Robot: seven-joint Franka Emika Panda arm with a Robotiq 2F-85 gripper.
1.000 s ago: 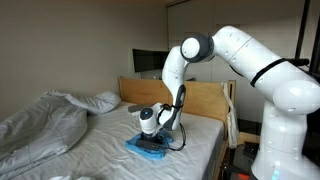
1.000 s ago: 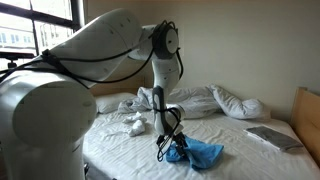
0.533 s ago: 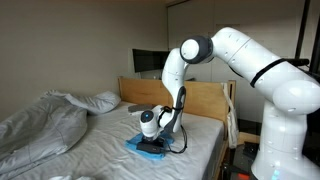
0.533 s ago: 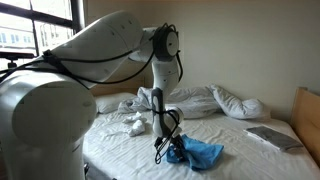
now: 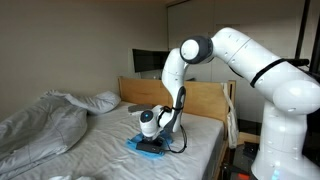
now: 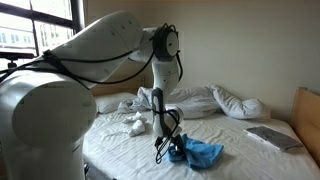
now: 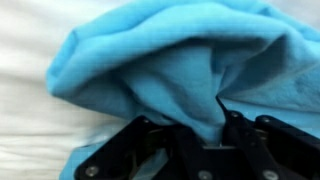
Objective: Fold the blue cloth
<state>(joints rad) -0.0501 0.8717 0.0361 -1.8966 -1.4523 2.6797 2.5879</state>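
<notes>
The blue cloth [image 5: 146, 148] lies crumpled on the white bed sheet [image 5: 110, 150] near the bed's edge; it also shows as a rumpled heap [image 6: 202, 153]. My gripper [image 5: 155, 142] points down onto it, at the heap's near end [image 6: 172, 150]. In the wrist view the blue cloth [image 7: 170, 55] fills most of the frame, and a raised fold of it is pinched between my gripper [image 7: 186, 118]'s black fingers [image 7: 236, 128]. The jaws stand narrow with fabric between them.
A rumpled grey-white duvet [image 5: 40, 125] covers the far part of the bed, also seen as a pile [image 6: 205, 100]. A wooden headboard [image 5: 205, 100] stands behind the arm. A small white crumpled item [image 6: 135, 125] and a flat grey object [image 6: 272, 137] lie on the sheet.
The jaws have closed in on a fold of the blue cloth, which has bunched slightly toward the gripper. The arm has hardly moved.
</notes>
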